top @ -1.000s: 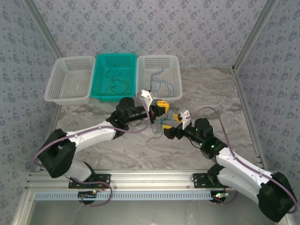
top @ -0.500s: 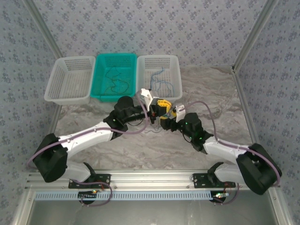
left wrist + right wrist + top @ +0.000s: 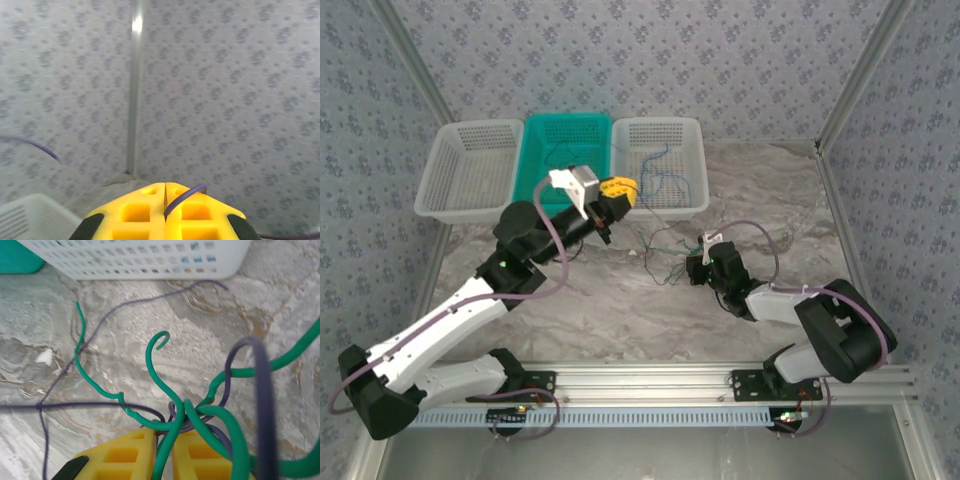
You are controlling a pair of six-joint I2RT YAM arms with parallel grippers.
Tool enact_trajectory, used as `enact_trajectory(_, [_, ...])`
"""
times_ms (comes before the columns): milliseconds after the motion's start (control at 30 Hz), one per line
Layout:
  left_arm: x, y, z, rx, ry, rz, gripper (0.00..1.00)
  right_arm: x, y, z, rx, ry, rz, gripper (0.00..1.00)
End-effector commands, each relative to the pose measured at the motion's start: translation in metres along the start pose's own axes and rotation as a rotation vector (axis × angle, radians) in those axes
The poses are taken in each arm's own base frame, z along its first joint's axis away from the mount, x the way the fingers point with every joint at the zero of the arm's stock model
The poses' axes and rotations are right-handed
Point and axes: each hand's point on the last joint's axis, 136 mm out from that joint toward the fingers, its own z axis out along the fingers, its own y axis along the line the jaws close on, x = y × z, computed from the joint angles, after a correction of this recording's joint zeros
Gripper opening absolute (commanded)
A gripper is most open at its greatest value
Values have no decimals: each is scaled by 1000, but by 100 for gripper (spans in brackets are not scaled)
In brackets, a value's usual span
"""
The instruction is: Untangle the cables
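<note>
Cables (image 3: 658,250) are lying in a loose tangle on the marbled table (image 3: 600,310), just in front of the right-hand white basket (image 3: 665,135). In the right wrist view, green loops (image 3: 148,357) and a dark strand (image 3: 100,405) are crossing and knotting right at the fingers. The right gripper (image 3: 696,268) is sitting low at the tangle's right edge and clamping that knot, with the wires bunched in the narrow slit between its jaws. The left gripper (image 3: 617,190) is hovering raised near the seam between the teal basket (image 3: 552,130) and the white one, pinching one blue-purple strand (image 3: 186,194) between fully closed fingers. The tangle is lying down and to the right of the left gripper, with the anchoring right gripper beyond it. The strand's line is therefore probably running diagonally between the two, so drawing up and left along that line is looking like the way to free it.
</note>
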Motion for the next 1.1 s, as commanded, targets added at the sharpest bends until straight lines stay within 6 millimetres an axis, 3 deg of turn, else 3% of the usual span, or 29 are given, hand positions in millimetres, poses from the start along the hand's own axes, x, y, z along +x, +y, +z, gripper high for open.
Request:
enact_trajectory(0, [-30, 36, -9, -168, -17, 20, 0, 14, -21, 0, 91, 40, 59, 15])
enact_trajectory(233, [-102, 76, -12, -271, -124, 61, 0, 18, -36, 0, 148, 50, 108, 18])
enact_trajectory(333, [-124, 95, -7, -304, -144, 77, 0, 17, -36, 0, 134, 42, 123, 16])
enact_trajectory(533, [-152, 142, 11, -358, -134, 105, 0, 13, -32, -4, 102, 31, 134, 12])
enact_trajectory(700, [-169, 195, 9, -446, -135, 119, 0, 7, -30, -12, 94, 14, 123, 9])
enact_trajectory(900, [-158, 251, 8, -528, -92, 99, 0, -1, -28, -25, 81, -8, 111, 5])
enact_trajectory(1067, [-111, 303, 17, -572, -7, 15, 0, -7, -27, -37, 73, -36, 117, 5])
